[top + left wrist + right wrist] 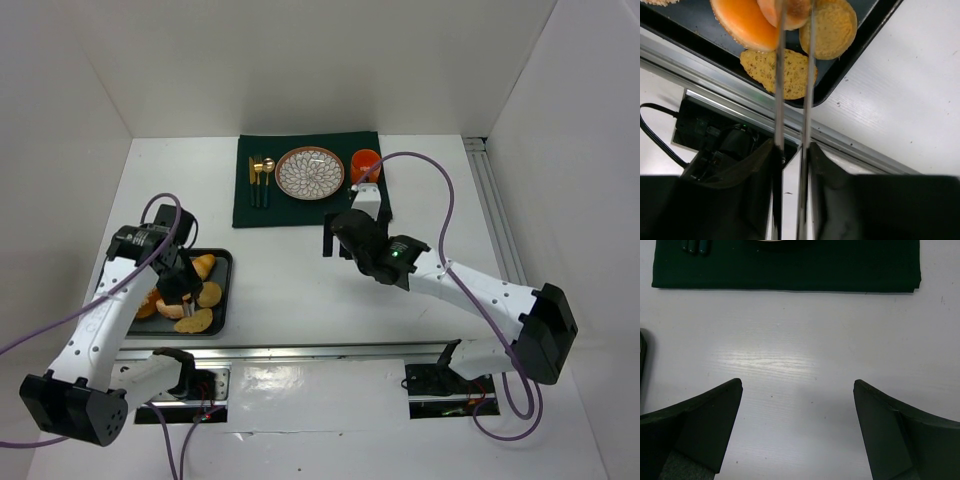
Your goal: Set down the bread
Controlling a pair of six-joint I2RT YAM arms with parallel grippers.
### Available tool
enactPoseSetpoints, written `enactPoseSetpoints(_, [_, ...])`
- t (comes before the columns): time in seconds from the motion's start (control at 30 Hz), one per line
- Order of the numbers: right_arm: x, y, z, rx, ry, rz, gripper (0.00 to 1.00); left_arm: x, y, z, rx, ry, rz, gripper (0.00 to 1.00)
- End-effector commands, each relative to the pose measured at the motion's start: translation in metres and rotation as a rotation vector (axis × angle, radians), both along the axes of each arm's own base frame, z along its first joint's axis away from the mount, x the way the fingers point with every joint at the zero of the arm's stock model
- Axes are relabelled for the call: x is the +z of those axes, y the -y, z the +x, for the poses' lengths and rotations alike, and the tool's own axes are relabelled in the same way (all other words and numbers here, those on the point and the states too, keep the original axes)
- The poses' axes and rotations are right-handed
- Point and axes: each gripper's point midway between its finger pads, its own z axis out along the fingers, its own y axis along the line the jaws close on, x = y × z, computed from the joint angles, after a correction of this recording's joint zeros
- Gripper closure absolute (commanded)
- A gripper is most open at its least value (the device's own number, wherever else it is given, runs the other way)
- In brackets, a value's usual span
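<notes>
Bread (794,12) — small round piece among others in tray (875,27), near left of table (280,290). Left gripper (183,300) hangs over tray, thin fingers (779,75) either side of it, gap narrow; firm hold or mere touch, cannot tell. Right gripper (797,385) spread wide over bare table, holding nothing, just near of mat (790,265). Plate (310,172) on mat, far centre, well apart from tray. Judged light, soft, crumbly — take across widest middle, squeeze gently, or it may crush or slide off smooth blades.
</notes>
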Motion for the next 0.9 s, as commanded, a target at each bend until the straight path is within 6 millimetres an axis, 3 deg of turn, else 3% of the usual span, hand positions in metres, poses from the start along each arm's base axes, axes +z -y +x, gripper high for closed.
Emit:
enactPoseSetpoints(0.0, [0.013,-0.006,0.007,0.002,0.031,0.035,0.01,0.014,-0.001,-0.001,0.026,0.046,-0.012,0.64])
enactPoseSetpoints(0.1, [0.014,-0.007,0.008,-0.002,0.036,0.050,0.01,0.029,-0.002,0.006,0.017,0.101,-0.017,0.79])
enactPoseSetpoints(0.2, [0.010,-0.007,0.009,-0.020,0.032,0.049,0.01,0.063,0.005,0.021,-0.018,0.204,-0.053,0.90])
enactPoseSetpoints(0.37, [0.012,-0.015,0.016,-0.015,0.032,0.040,0.01,0.103,0.011,0.048,-0.055,0.309,-0.078,1.00])
enactPoseSetpoints(0.43, [0.018,-0.011,0.020,-0.043,0.056,0.034,0.01,0.129,0.037,0.077,-0.178,0.424,-0.185,1.00])
enactPoseSetpoints(0.5, [0.034,-0.004,0.021,-0.068,0.091,0.047,0.01,0.135,0.063,0.108,-0.307,0.428,-0.253,1.00])
enactPoseSetpoints(0.53, [0.035,0.008,0.020,-0.106,0.102,0.011,0.01,0.159,0.081,0.126,-0.371,0.511,-0.302,1.00])
enactPoseSetpoints(0.57, [0.044,0.014,0.020,-0.123,0.118,0.013,0.01,0.153,0.102,0.143,-0.422,0.481,-0.316,1.00])
enactPoseSetpoints(0.67, [0.053,0.036,0.016,-0.205,0.142,-0.017,0.01,0.175,0.140,0.180,-0.516,0.583,-0.339,1.00])
enactPoseSetpoints(0.73, [0.063,0.051,0.011,-0.254,0.163,-0.012,0.01,0.167,0.162,0.211,-0.556,0.590,-0.341,1.00])
enactPoseSetpoints(0.8, [0.069,0.063,0.006,-0.279,0.178,0.011,0.01,0.156,0.177,0.229,-0.581,0.580,-0.333,1.00])
enactPoseSetpoints(0.83, [0.066,0.069,0.003,-0.285,0.177,-0.001,0.01,0.139,0.184,0.246,-0.590,0.556,-0.325,1.00])
enactPoseSetpoints(0.87, [0.069,0.075,0.001,-0.295,0.185,0.009,0.01,0.140,0.194,0.257,-0.604,0.584,-0.331,1.00])
